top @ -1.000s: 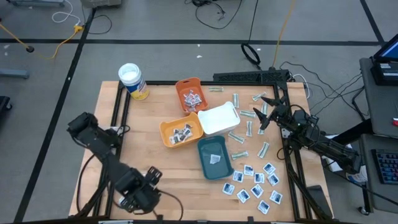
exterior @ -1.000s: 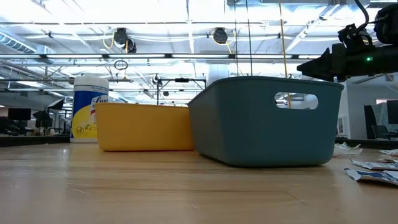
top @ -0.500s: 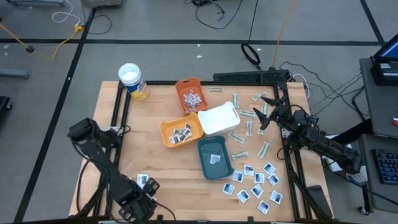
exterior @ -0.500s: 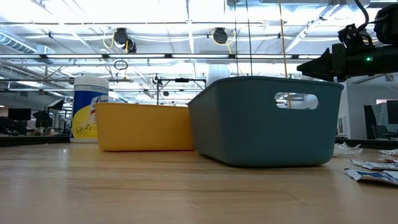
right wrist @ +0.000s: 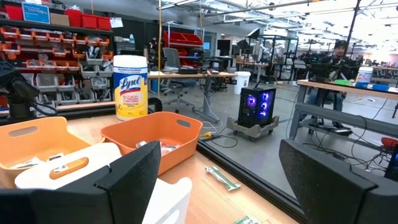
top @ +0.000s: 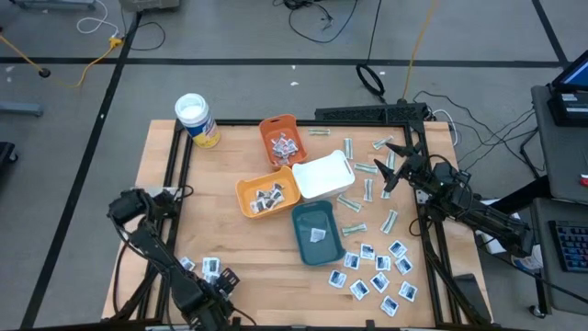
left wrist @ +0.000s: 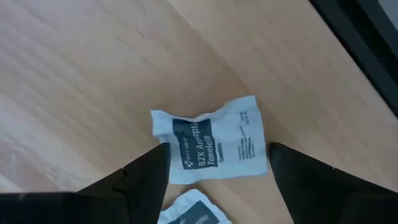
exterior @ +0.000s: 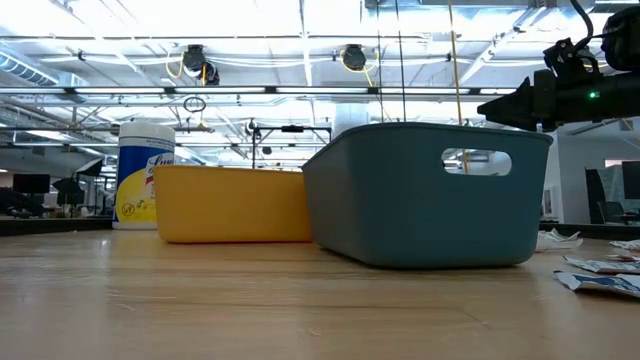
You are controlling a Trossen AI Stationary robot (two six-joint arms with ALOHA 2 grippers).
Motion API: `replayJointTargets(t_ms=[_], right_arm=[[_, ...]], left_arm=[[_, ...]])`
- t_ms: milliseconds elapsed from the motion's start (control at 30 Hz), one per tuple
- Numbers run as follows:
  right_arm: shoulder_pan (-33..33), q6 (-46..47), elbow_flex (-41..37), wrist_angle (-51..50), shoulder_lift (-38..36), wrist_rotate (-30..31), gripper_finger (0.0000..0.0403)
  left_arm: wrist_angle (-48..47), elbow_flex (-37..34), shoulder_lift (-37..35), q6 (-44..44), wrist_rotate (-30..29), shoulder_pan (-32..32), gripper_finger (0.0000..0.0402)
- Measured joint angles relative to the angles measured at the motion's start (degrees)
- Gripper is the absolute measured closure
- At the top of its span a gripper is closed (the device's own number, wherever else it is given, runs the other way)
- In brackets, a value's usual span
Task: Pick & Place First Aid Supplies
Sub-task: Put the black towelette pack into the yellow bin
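Observation:
The first aid supplies lie loose on the table. A white sachet with blue print [left wrist: 211, 144] lies flat near the near left corner, a second sachet [left wrist: 189, 214] right beside it. My left gripper [left wrist: 217, 171] points down over the first one, open, a finger on either side of it; I cannot tell whether they touch it. In the high view my left gripper [top: 211, 294] is beside three sachets [top: 209, 268]. My right gripper [top: 390, 170] waits open at the far right above pale strips [top: 358, 184]. More sachets [top: 377, 272] lie near right.
Four trays stand mid-table: orange [top: 282, 138], white [top: 323, 175], yellow-orange [top: 267, 193] and teal [top: 317, 232]. A white-lidded canister [top: 196, 119] stands at the far left corner. The black table frame [left wrist: 360, 37] runs close to the left gripper.
My left gripper has gone down and toward the table's near edge at the near left corner. As the arm shifted, the sachets there came into the high view from under it. The right arm has kept still.

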Motion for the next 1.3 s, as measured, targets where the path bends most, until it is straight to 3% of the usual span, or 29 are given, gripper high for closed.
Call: replayJointTargets(t_ms=[200, 533, 700, 933, 1300], right_arm=[[0.0, 0.0, 0.0, 0.0, 0.0, 0.0, 0.0080], [0.0, 0.0, 0.0, 0.0, 0.0, 0.0, 0.0080], [0.0, 0.0, 0.0, 0.0, 0.0, 0.0, 0.0080], [0.0, 0.0, 0.0, 0.0, 0.0, 0.0, 0.0080], [0.0, 0.0, 0.0, 0.0, 0.0, 0.0, 0.0080]], left_arm=[[1.6, 0.2, 0.8, 1.0, 0.0, -0.2, 0.0163], [0.1, 0.1, 0.7, -1.8, -0.4, -0.2, 0.0296], [-3.3, -0.3, -1.8, -2.0, -0.6, 0.1, 0.0342], [-9.8, -0.2, -9.0, -3.1, 0.0, 1.6, 0.0368], [-12.9, -0.1, -20.8, -3.7, 4.6, 5.0, 0.0371]])
